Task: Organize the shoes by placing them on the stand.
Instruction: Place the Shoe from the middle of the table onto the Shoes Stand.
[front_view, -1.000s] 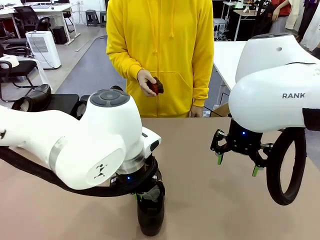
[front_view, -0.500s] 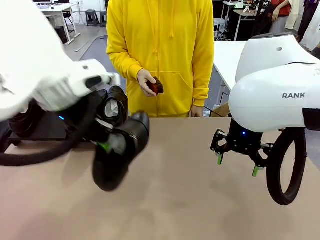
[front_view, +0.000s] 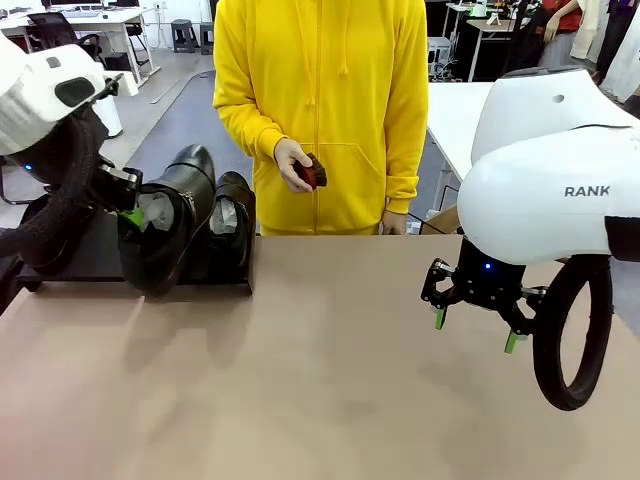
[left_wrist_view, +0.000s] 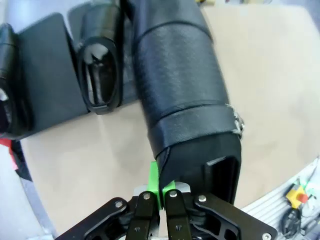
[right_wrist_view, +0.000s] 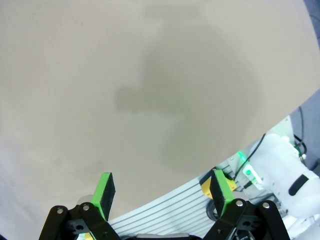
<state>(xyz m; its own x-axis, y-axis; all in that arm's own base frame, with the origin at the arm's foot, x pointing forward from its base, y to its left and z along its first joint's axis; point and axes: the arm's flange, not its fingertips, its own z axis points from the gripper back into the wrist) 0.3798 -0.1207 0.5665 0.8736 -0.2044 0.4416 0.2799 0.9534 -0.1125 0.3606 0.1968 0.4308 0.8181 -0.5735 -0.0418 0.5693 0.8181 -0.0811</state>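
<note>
At the table's far left corner, the left gripper (front_view: 128, 214) pinches a glossy black leather shoe (front_view: 165, 232) over the low matte-black stand (front_view: 105, 245), beside another shoe (front_view: 230, 225). Right gripper (front_view: 474, 328) hangs spread.

- The low matte-black stand (front_view: 100, 262) ends just inside the front view at the left edge, and the left arm's cable covers much of its top.
- A glossy black shoe (front_view: 45, 228) at the far left sits mostly behind that cable; its outline cannot be traced.
- The small dark reddish object (front_view: 312, 172) in the person's hand (front_view: 293, 165) is too small to identify.
- In the left wrist view, the held black leather shoe (left_wrist_view: 182, 95) is cut off at the top edge, toe unseen.
</note>
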